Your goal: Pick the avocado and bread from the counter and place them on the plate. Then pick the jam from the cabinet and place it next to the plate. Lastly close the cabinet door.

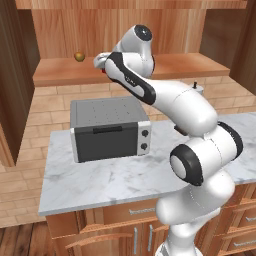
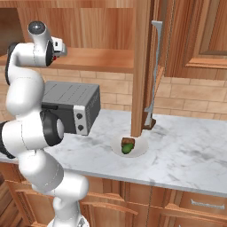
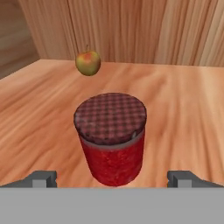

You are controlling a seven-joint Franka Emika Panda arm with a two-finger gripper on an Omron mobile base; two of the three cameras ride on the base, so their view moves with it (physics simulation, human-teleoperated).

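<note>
Behind my counter (image 1: 100, 185) a wall of tan brick tiles (image 1: 50, 107) runs left to right. A grey toaster oven (image 1: 109, 129) with a dark door and two knobs stands far back on the marble. Under the slab are wooden drawers with silver handles (image 1: 145, 210), and at the near left I see wood plank floor (image 1: 20, 240). Panelled wooden doors (image 2: 199, 40) fill the far right. A yellowish-brown round fruit (image 3: 88, 63) sits on the wooden shelf.

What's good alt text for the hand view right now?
A red jam jar with a dark checked lid stands upright on the wooden cabinet shelf, centred between the open gripper's fingertips. A yellow-green apple sits behind it.
</note>
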